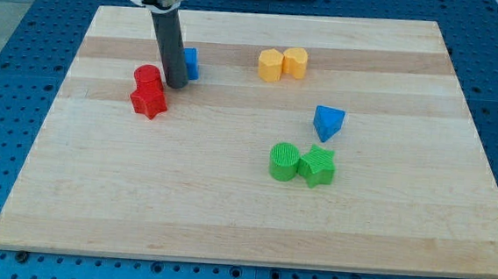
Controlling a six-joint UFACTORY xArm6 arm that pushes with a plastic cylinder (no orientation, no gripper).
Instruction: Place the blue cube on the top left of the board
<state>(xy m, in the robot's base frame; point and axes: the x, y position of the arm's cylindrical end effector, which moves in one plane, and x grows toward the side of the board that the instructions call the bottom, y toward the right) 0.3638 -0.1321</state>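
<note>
Nearest the view's bottom, well below and to the right of my tip (176, 85), a green cylinder (283, 161) and a green star-shaped block (317, 166) sit touching. Their ribbed, matte sides look like printed plastic. Just above them a blue wedge-like block (327, 122) stands alone, its exact shape hard to tell.

The worktop (226, 217) is pale, smooth wood in glued strips, which should let blocks slide easily.

My tip rests on the wood just right of a red cylinder (147, 77) and the red star-shaped block (149, 102) touching it below. The blue cube (190, 62) is immediately right of the rod, partly hidden behind it, seemingly in contact. I judge the cube already lies toward the upper left, though the corner remains some way up and left; the tip sits on its left, so pushing leftward needs repositioning to its right.

Farthest, two yellow blocks (281, 63) touch, well right of the tip.

There are no jaws: only a plain dark rod.
</note>
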